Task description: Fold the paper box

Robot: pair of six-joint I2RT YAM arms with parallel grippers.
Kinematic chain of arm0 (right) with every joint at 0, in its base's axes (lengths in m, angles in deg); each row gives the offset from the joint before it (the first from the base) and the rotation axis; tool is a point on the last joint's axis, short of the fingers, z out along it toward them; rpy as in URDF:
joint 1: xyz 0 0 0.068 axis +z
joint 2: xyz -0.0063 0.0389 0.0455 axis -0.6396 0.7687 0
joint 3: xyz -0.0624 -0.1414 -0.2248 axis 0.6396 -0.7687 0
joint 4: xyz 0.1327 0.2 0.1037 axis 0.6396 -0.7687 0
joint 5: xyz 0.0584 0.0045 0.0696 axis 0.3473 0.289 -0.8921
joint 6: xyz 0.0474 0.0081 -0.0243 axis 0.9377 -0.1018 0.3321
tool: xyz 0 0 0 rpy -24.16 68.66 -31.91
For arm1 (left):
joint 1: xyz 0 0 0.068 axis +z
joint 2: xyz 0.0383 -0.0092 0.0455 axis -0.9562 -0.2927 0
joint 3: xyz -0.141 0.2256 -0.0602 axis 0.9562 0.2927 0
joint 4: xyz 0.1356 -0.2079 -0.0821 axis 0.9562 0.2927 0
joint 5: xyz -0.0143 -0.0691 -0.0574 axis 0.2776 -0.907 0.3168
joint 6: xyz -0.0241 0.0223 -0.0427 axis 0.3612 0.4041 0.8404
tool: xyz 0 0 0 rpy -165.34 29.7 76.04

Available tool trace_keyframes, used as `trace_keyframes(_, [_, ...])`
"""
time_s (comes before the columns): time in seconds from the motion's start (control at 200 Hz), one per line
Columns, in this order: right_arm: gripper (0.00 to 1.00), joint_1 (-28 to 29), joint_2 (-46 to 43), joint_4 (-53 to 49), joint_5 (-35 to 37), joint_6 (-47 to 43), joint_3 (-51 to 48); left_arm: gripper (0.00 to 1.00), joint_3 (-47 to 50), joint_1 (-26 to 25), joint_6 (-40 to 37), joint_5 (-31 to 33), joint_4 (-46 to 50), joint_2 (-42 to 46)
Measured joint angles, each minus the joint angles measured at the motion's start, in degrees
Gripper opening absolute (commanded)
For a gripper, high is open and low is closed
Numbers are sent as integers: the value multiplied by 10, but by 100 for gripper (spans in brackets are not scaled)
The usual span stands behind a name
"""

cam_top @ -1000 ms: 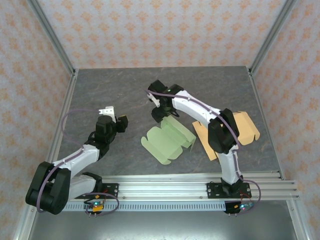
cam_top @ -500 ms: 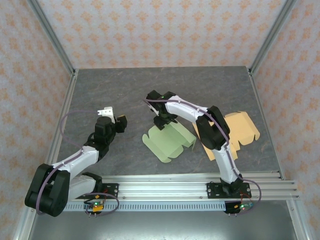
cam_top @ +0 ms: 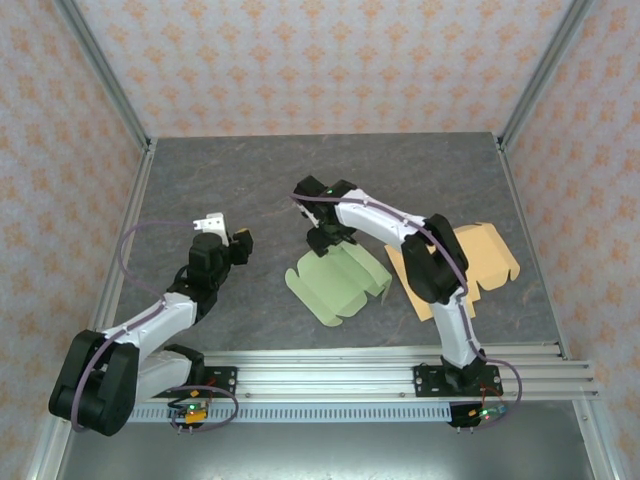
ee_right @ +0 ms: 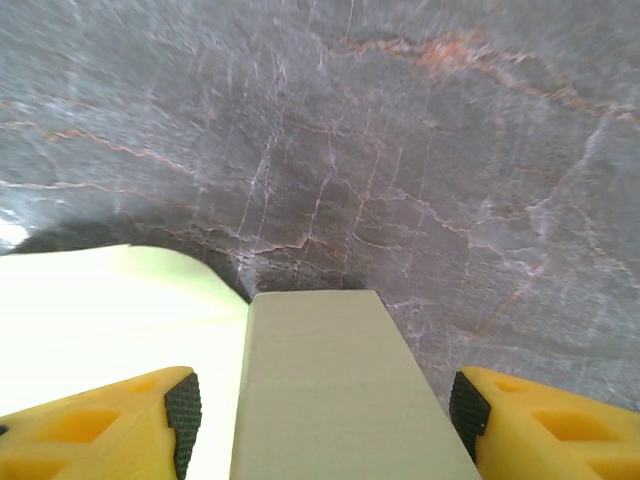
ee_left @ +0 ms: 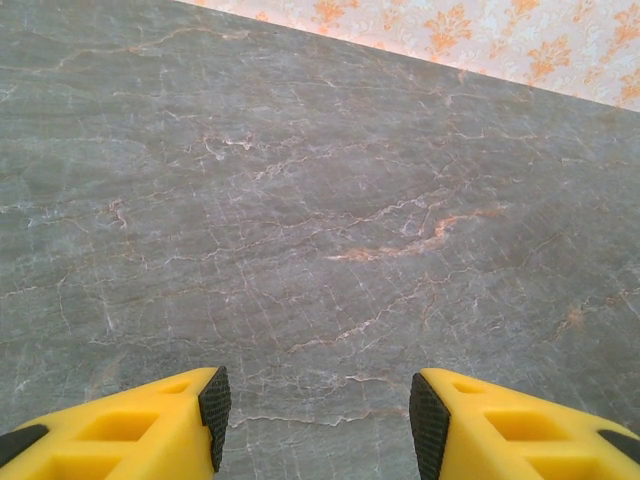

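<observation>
On the bench, from above, the green paper box lies flat at centre, the right pincer at its far edge. Right wrist: jaws wide astride a flap; best to close squarely before creasing. Left wrist: the left pincer is part-open and empty.

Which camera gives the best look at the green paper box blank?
The top external view: the green paper box lies spread out with nearly its whole outline visible, the right gripper at its far edge. The right wrist view gives a close-up of one flap between the open jaws. The left wrist camera faces grey tabletop.
</observation>
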Motion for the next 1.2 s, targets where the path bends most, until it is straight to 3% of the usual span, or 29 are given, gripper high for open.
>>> trace_keyframes(0.315, [69,-7,-16,-3,-8,8,0,54,6,0,-1,-1,0,6])
trace_keyframes(0.41, [71,-10,-16,-5,-15,13,-3,53,8,-1,-19,-30,-19,6])
trace_keyframes(0.586, [73,-22,-31,-5,-57,29,-19,53,29,-59,-81,-78,-120,-7])
trace_keyframes(0.736, [71,-56,-73,-4,-97,42,-44,52,16,-111,-138,-124,-181,-74])
trace_keyframes(0.896, [70,-106,-117,7,-157,63,-72,52,-23,-132,-171,-171,-234,-177])
trace_keyframes(1.201, [64,-172,-144,35,-235,96,-92,50,-111,-185,-213,-198,-259,-300])
